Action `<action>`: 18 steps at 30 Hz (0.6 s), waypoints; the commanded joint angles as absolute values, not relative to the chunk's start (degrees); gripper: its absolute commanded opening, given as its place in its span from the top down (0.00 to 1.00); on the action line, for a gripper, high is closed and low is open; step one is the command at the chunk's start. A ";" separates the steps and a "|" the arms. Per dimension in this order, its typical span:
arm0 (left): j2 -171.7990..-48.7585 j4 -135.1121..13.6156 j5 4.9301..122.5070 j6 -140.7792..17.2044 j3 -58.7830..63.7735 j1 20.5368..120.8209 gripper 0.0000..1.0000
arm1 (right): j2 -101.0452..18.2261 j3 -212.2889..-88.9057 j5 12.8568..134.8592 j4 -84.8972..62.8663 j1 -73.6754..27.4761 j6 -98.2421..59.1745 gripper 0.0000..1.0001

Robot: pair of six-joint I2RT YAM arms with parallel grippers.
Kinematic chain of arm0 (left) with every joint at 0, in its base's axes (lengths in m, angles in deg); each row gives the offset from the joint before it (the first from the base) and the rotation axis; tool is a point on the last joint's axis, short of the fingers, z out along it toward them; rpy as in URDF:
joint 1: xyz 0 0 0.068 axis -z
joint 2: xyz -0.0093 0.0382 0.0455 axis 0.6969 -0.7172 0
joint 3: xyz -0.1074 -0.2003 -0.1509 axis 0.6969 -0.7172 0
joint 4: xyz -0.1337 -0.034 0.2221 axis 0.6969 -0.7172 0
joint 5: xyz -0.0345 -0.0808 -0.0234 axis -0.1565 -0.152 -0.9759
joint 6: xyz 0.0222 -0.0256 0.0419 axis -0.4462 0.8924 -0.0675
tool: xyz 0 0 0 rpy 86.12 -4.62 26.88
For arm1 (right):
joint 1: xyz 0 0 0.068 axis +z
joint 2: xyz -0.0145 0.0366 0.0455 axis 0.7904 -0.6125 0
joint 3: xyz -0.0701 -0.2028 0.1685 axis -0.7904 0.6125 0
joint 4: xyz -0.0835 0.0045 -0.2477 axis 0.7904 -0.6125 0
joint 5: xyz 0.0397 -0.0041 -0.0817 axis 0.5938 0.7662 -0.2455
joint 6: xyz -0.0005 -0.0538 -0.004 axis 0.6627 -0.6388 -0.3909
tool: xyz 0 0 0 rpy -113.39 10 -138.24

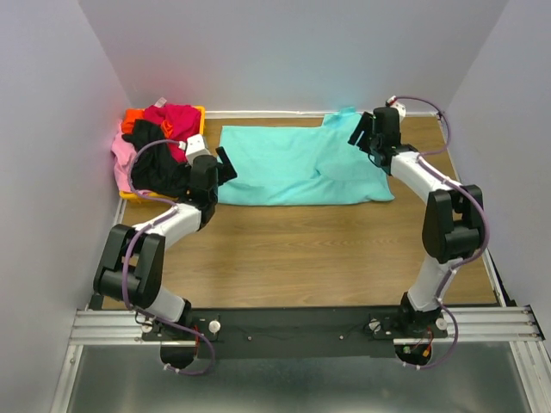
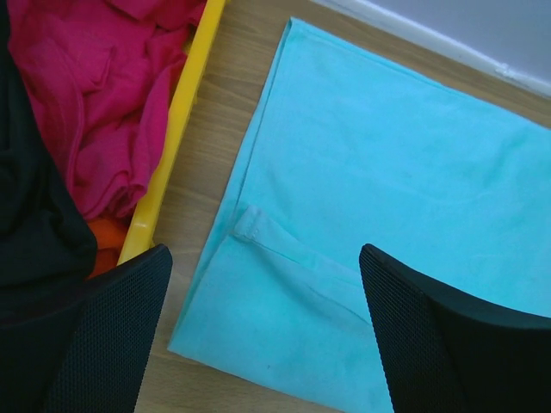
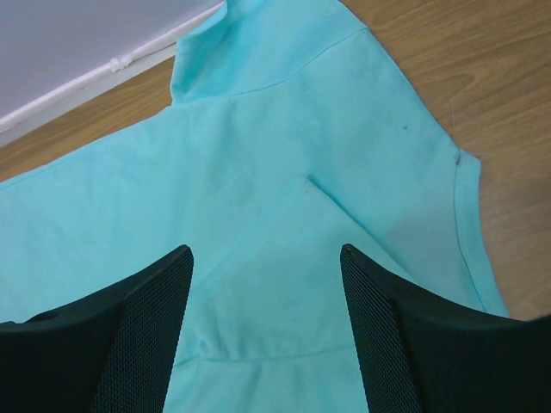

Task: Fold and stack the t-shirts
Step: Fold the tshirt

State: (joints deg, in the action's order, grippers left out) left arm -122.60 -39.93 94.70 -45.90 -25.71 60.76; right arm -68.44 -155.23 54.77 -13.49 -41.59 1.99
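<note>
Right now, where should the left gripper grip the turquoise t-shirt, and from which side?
I'd pinch the turquoise t-shirt at its left edge, near the near corner, coming from the yellow bin side. It lies flat on the table, so only a free edge lets a finger slide under, and the open left gripper hangs over that one.

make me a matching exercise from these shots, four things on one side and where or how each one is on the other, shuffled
Column 1
1. turquoise t-shirt
2. magenta-red t-shirt
3. left gripper
4. right gripper

Column 2
a. open, above the turquoise cloth at the end away from the yellow bin
b. lying flat on the table
c. bunched up inside the yellow bin
d. open, above the turquoise cloth's edge next to the yellow bin

Pairs: 1-b, 2-c, 3-d, 4-a
</note>
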 commanded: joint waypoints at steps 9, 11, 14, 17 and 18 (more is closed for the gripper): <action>-117.14 -36.32 90.80 -51.83 -27.74 66.14 0.02 | -59.03 -140.45 61.74 -13.15 -41.86 1.51 0.23; -117.31 -35.35 87.56 -51.92 -27.75 66.68 0.02 | -58.94 -138.78 61.30 -12.88 -41.85 1.25 0.23; -118.37 -33.50 83.77 -51.57 -27.05 67.21 0.02 | -59.38 -137.72 61.38 -12.01 -41.94 1.34 0.23; -119.60 -33.32 82.88 -50.61 -26.61 67.38 0.02 | -60.17 -137.54 62.26 -12.09 -41.94 1.69 0.23; -119.86 -33.32 82.88 -50.43 -26.61 67.38 0.02 | -60.35 -137.37 62.17 -12.09 -41.94 1.95 0.23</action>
